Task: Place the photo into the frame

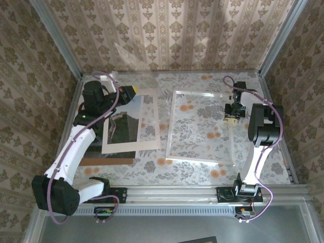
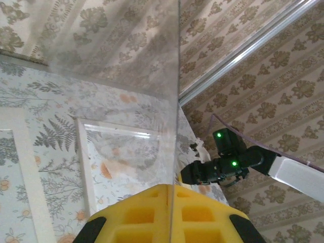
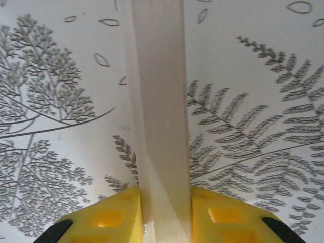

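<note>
Clear pane (image 2: 126, 61) sits clamped in my left gripper (image 2: 169, 191), raised off the table (image 1: 152, 169), while my right gripper (image 3: 167, 191) pinches the thin edge of the white frame (image 3: 159, 101).

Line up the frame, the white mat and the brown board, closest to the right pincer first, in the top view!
1. frame, right edge between the right pincer fingers.
2. white mat, left of the frame.
3. brown board, far left, near edge.
</note>
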You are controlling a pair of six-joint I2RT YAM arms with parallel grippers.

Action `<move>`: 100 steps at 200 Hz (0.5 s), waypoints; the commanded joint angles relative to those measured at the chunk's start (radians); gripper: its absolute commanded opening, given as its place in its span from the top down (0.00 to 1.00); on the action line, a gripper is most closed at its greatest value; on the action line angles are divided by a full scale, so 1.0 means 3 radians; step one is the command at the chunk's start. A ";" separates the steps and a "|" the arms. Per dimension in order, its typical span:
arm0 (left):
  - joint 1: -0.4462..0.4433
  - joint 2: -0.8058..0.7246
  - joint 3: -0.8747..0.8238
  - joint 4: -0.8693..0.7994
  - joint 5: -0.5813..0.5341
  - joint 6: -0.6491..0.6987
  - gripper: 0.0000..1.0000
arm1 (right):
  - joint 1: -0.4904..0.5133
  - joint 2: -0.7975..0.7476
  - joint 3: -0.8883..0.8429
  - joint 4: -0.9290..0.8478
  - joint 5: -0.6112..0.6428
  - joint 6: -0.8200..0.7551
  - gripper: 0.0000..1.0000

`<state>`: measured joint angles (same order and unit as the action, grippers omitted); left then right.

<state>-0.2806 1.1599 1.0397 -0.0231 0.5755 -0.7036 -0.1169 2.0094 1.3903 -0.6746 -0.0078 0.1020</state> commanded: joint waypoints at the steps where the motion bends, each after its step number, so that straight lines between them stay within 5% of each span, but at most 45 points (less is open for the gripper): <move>1: -0.0110 -0.0063 0.0152 0.0109 0.0043 -0.0091 1.00 | 0.0185 -0.0041 -0.0075 0.0089 -0.0358 0.0125 0.74; 100: -0.0514 0.0163 0.0222 0.0305 -0.0024 -0.0198 1.00 | 0.0553 0.0018 0.0087 0.0137 -0.0388 0.0169 0.70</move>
<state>-0.4061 1.1927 1.0706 0.0040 0.5732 -0.7395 0.0204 2.0098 1.3907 -0.6529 -0.0235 0.1177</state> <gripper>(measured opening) 0.068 0.288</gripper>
